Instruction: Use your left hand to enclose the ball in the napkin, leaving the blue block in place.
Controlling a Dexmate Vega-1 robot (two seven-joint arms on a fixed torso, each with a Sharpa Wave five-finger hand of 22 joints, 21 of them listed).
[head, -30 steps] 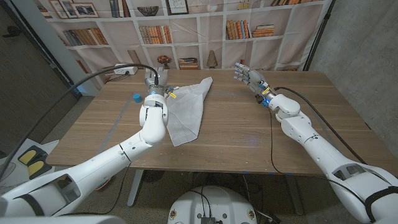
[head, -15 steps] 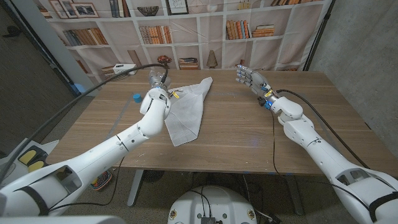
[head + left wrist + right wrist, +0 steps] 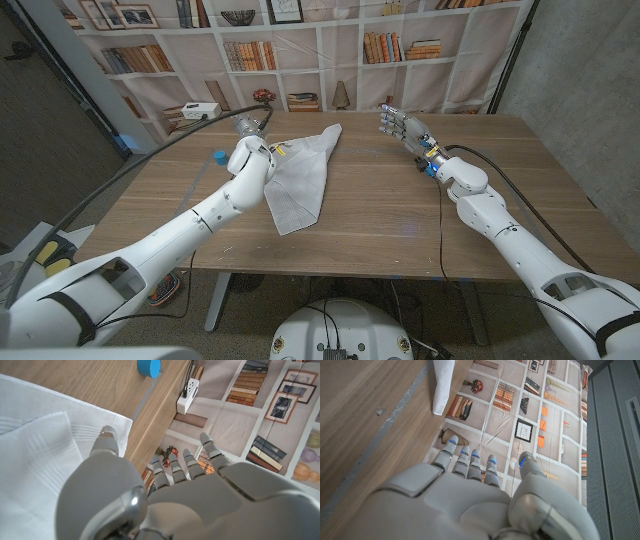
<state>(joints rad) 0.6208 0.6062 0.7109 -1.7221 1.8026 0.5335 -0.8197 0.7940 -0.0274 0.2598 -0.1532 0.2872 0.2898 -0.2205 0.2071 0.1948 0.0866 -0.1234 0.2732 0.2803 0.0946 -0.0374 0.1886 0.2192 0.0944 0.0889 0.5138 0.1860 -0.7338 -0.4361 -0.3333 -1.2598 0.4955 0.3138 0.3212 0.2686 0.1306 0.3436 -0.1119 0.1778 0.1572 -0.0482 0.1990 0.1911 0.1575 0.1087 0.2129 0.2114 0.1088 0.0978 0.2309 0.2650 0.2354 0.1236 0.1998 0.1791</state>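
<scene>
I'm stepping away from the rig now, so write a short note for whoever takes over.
Left hand: open, fingers spread, raised past the napkin's far-left edge, holding nothing.
Right hand: open, idle at the table's far right side.
Napkin: white, lying partly folded mid-table.
Blue block: on the table left of the napkin, in place.
Ball: I cannot see it; possibly under the napkin.
Left: confirm the ball is enclosed.
</scene>
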